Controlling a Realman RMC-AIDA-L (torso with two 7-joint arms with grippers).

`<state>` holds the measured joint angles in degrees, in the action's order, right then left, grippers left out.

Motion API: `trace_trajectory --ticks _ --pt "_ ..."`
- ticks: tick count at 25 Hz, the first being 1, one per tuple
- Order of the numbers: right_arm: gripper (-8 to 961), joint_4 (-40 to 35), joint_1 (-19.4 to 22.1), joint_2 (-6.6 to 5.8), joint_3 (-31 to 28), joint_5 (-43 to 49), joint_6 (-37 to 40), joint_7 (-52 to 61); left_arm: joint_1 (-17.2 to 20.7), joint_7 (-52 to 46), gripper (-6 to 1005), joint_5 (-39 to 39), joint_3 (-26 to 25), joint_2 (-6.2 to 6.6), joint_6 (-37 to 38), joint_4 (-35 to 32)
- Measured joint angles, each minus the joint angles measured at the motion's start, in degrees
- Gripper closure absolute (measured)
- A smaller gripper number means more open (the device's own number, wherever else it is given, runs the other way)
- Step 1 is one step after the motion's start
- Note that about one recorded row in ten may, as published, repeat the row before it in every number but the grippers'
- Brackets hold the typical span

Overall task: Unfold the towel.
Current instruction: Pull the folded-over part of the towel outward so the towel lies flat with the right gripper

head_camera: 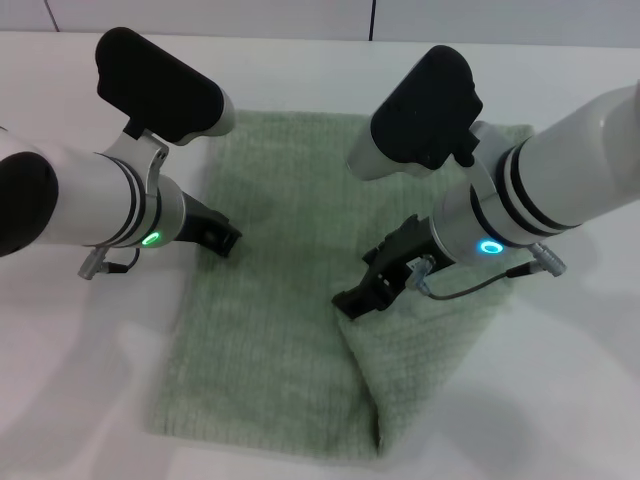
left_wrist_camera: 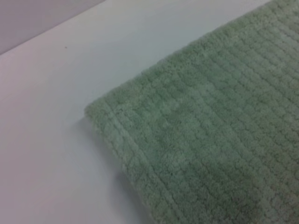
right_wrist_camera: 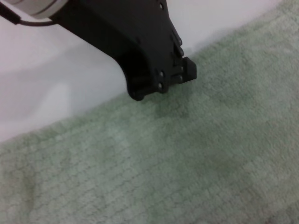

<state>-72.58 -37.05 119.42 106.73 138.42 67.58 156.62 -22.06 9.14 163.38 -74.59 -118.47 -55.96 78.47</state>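
Observation:
The pale green towel (head_camera: pixel 290 300) lies flat on the white table (head_camera: pixel 80 380). Its right part is folded over onto itself, with the fold's edge running down to the near right corner (head_camera: pixel 378 440). My left gripper (head_camera: pixel 222 238) is low at the towel's left edge. It also shows in the right wrist view (right_wrist_camera: pixel 163 77), right above the towel's border. My right gripper (head_camera: pixel 358 297) is low over the towel at the folded flap's edge. The left wrist view shows a towel corner (left_wrist_camera: pixel 93 114) lying on the table.
The white table surrounds the towel on all sides, with a wall line along the far edge (head_camera: pixel 300 35). The right arm's bulky wrist hangs over the towel's far half.

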Motion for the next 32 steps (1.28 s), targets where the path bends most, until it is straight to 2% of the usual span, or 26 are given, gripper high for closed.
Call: trace_trajectory --ticks 5,7,14,19,26,32 --pt "208 3.14 -1.97 -0.02 -0.13 0.00 0.24 0.01 0.00 0.00 1001 0.00 0.07 0.00 0.00 0.06" --pt "412 2.01 -1.78 -0.13 0.10 0.00 0.68 -0.01 0.00 0.00 1001 0.01 0.08 0.00 -0.09 0.30" --pt "661 -0.51 -0.80 -0.32 -0.31 0.31 1.52 -0.81 0.00 0.00 1000 0.08 0.07 0.00 -0.13 0.37" --pt "888 -0.49 -1.01 -0.33 -0.05 0.57 2.17 -0.89 0.00 0.00 1000 0.13 0.07 0.05 -0.14 0.37" --pt "955 -3.70 -0.94 -0.41 -1.70 0.63 6.80 -1.23 -0.01 0.00 1000 0.36 0.07 0.09 -0.12 0.37" --pt "955 -11.02 -0.71 -0.41 -6.24 0.68 17.32 -0.82 -0.39 0.84 1000 0.26 0.03 0.10 -0.11 0.37"
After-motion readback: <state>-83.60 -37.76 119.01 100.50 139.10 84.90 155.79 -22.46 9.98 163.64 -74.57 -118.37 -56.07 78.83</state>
